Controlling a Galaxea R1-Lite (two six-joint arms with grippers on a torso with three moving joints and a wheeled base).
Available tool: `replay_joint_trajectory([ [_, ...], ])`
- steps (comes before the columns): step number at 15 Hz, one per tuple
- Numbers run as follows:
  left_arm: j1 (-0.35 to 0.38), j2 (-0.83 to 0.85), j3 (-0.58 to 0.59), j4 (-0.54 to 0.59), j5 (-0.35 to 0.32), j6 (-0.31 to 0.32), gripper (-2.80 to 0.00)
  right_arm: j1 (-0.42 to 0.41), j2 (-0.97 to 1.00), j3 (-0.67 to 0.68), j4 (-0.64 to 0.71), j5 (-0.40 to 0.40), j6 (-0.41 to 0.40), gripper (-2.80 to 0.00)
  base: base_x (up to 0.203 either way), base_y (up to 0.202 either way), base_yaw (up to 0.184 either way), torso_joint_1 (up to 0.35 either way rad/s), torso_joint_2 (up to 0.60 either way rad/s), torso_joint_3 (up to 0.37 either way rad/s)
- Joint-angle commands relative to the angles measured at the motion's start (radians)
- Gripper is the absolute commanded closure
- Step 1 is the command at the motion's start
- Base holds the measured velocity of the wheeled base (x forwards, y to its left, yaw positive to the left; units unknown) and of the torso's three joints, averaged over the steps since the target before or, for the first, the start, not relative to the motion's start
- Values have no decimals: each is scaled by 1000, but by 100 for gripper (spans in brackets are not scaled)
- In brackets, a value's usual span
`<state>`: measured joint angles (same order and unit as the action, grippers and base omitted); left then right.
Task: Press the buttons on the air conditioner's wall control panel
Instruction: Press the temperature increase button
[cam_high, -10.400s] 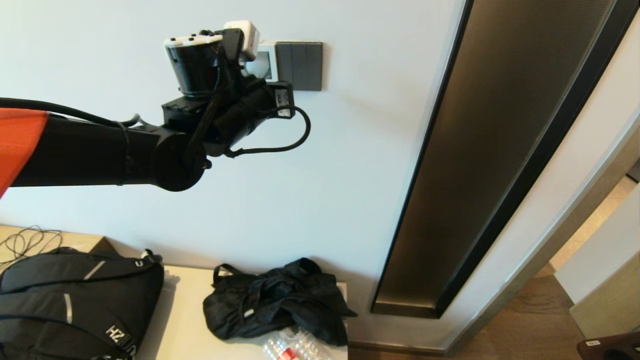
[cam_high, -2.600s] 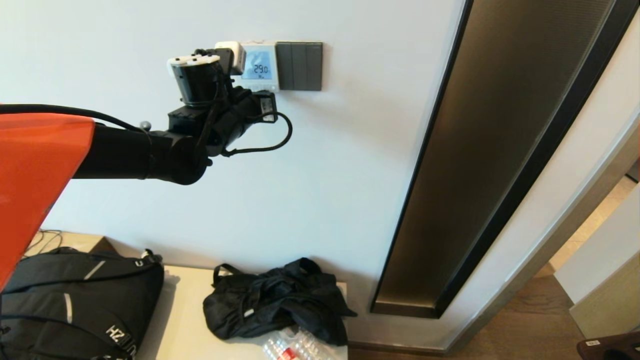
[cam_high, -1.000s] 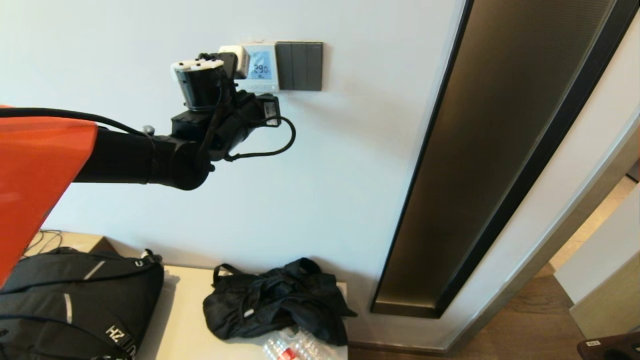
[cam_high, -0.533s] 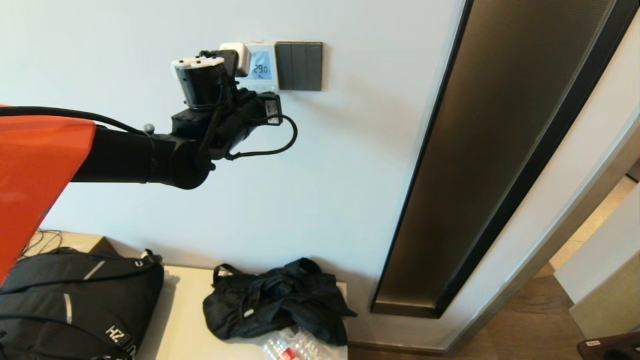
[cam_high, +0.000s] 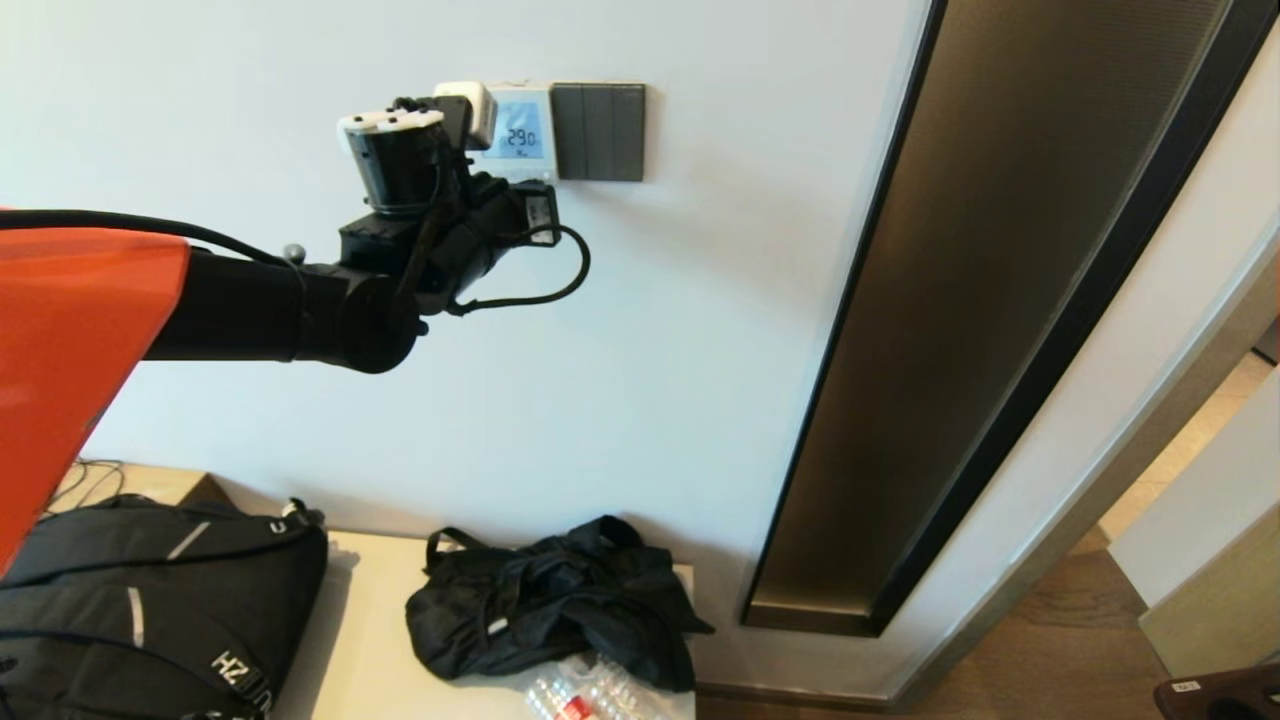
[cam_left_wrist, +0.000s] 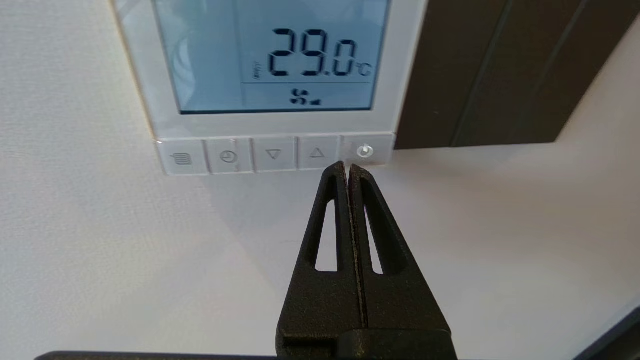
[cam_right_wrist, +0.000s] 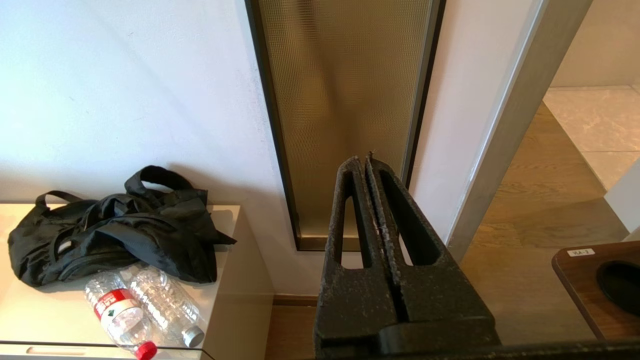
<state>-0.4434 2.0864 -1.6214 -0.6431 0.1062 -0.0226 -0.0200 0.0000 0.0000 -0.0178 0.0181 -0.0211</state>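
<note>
The white wall control panel hangs on the wall; its screen is lit blue and reads 29.0 with a fan mark. Along its bottom edge runs the row of buttons: menu, clock, down arrow, up arrow and power. My left arm is raised to the panel. My left gripper is shut and empty, its tips just below the seam between the up arrow and power buttons. My right gripper is shut and empty, held low and away from the panel.
A dark grey three-rocker switch plate adjoins the panel's right side. A tall bronze wall strip stands further right. Below, a low cabinet holds a black backpack, a black bag and plastic bottles.
The screen, dark about ten seconds ago, is lit blue. In the last second my left arm has shifted slightly left, uncovering more of the screen.
</note>
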Motion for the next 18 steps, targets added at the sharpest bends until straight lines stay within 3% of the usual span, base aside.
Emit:
replay_joint_trajectory([
  [1, 9, 5, -5, -4, 1, 0, 0, 0, 2, 0, -1, 0, 0, 0, 0, 0, 0, 0, 0, 0],
  [18, 12, -4, 3, -13, 0, 0, 0, 0, 2, 1, -1, 0, 0, 0, 0, 0, 0, 0, 0, 0],
])
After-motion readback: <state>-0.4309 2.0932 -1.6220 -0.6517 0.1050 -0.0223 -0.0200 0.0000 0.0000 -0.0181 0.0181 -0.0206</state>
